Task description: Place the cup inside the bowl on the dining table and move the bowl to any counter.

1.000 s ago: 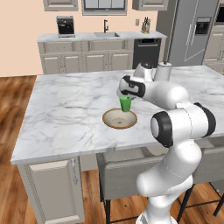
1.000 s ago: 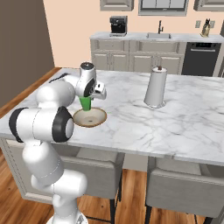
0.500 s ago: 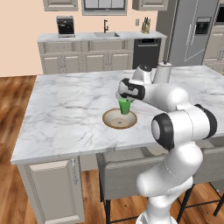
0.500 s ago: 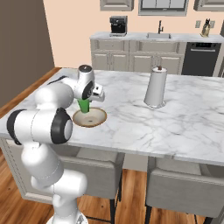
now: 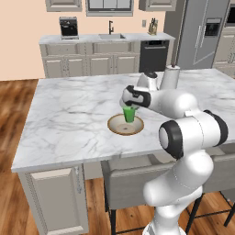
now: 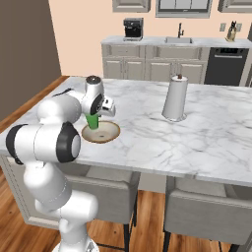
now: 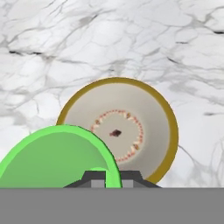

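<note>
A small bright green cup [image 5: 129, 114], plain and handleless, is clamped at its rim by the closed gripper [image 5: 130, 106] and hangs over the wide brown-rimmed, speckled beige bowl [image 5: 125, 125] on the marble dining table [image 5: 69, 110]; compared with a second earlier, the cup sits slightly lower, nearer the bowl
</note>
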Tool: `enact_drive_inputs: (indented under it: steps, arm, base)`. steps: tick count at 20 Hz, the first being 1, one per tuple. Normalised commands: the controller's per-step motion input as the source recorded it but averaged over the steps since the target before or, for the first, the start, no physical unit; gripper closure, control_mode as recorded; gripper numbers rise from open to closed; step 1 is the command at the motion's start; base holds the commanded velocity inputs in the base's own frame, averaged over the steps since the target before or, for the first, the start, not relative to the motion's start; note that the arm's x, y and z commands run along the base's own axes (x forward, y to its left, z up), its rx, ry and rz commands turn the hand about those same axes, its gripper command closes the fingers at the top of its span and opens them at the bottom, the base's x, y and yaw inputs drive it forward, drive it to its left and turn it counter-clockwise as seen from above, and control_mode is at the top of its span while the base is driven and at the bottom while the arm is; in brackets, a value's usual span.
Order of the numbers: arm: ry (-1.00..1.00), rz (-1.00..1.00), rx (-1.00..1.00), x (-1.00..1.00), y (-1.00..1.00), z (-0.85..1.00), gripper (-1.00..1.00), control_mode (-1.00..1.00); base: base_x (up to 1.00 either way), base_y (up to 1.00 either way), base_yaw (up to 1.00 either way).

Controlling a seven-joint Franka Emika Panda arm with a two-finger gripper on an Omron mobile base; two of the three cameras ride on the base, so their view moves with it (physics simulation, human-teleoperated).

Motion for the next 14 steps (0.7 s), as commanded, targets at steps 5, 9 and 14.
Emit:
enact_drive_inputs:
  steps: [5,9,14]
  arm:
    - [0.00,0.00,0.00,0.00,0.00,-0.16,1.00,-1.00]
    - [0.00,0.00,0.00,0.00,0.00,-0.06,1.00,-1.00]
    - [0.00,0.00,0.00,0.00,0.00,-0.08,1.00,-1.00]
  base:
    - [0.00,0.00,0.00]
    - [0.00,0.00,0.00]
    - [0.00,0.00,0.00]
